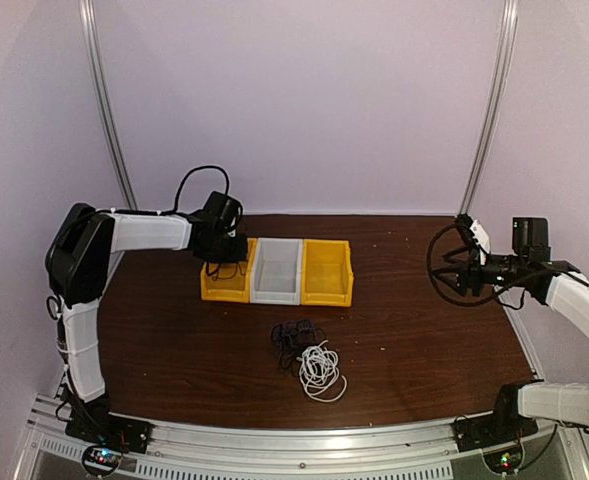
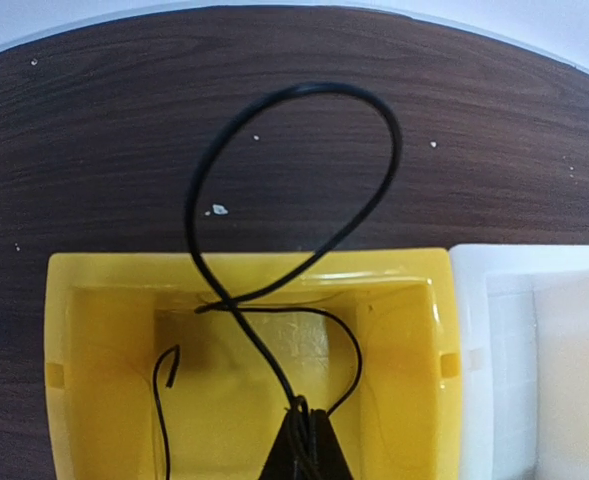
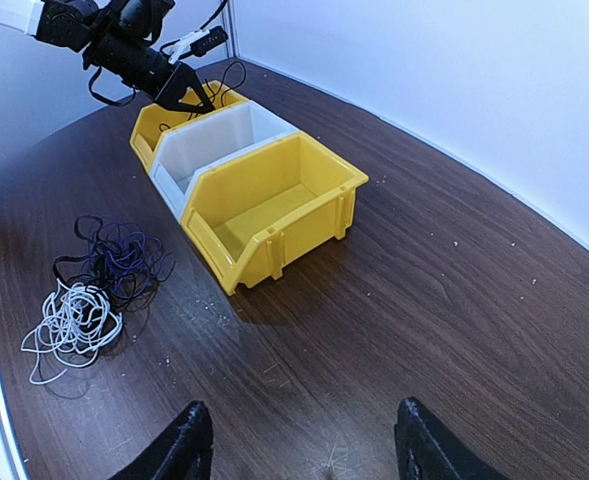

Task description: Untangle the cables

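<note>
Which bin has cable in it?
The left-end yellow bin: a black cable dangles into it from the left gripper. White bin and right yellow bin look empty.

Each arm is built of smooth white shells between black joint housings. The left arm (image 1: pixel 144 232), at the left edge of the bench (image 1: pixel 404 330), carries a bulky black elbow block (image 1: pixel 74 255) and a thick black hose (image 1: pixel 199 180) arching over its wrist; the left claw (image 2: pixel 306 440) shows as a dark wedge. The right arm (image 1: pixel 584 310), at the bench's right edge, has a boxy black camera (image 1: pixel 530 236), a black hose ring (image 1: pixel 444 268), and the right claw (image 3: pixel 304 445) with matte black, tapered fingers (image 3: pixel 189 445). Black bases (image 1: pixel 109 432) at the bench's near edge bear small coloured lights (image 1: pixel 99 458).
</note>
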### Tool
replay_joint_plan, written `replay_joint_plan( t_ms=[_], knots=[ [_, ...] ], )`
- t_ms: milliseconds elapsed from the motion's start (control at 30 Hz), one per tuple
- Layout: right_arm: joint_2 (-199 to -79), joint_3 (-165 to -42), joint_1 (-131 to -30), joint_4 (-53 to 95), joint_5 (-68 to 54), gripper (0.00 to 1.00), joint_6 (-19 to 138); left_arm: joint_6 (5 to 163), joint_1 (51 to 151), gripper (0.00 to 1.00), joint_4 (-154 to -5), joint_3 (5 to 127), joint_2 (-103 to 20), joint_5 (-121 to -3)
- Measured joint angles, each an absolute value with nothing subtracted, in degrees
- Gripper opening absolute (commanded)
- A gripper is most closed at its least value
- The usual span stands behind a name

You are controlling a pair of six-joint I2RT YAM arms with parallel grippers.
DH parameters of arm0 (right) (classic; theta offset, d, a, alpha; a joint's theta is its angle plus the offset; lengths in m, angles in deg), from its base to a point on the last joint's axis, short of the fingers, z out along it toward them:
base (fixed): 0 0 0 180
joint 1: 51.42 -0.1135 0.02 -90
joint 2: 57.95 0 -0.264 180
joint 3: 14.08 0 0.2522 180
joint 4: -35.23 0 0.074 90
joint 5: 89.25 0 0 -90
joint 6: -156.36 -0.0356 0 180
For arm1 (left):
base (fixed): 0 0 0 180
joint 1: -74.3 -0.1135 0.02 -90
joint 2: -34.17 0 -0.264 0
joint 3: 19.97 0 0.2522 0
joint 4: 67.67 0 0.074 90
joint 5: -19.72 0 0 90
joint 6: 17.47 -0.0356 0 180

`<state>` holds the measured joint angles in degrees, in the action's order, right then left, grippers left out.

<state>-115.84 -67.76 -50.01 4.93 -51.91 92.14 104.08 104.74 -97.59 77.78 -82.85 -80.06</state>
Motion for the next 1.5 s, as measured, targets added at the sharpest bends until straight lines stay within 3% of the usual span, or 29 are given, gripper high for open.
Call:
replay_joint_plan(
  t_ms=[533,733,900,1000,1500],
  knots=[
    [-117.2,-67.8,-50.1,4.9,-51.9,0.63,92.2,103.5,104.9,0.01,-95.5,67.0,-80.2,-75.5],
    [-117.2,-67.8,-50.2,4.7,-51.9,0.63,92.2,102.8,104.9,0.14,-98.5,68.5,-79.4,-75.1],
    [-117.2,-67.8,-50.2,4.5,-51.9,0.63,92.2,101.4,104.9,0.45,-102.3,70.1,-75.2,-75.0],
    [-117.2,-67.8,-50.2,4.5,-51.8,0.63,92.2,100.9,104.9,0.53,-103.9,70.8,-72.1,-74.9],
    [-117.2,-67.8,-50.2,4.5,-51.9,0.62,92.2,98.7,104.9,0.53,-109.1,70.6,-59.5,-76.5]
  ],
)
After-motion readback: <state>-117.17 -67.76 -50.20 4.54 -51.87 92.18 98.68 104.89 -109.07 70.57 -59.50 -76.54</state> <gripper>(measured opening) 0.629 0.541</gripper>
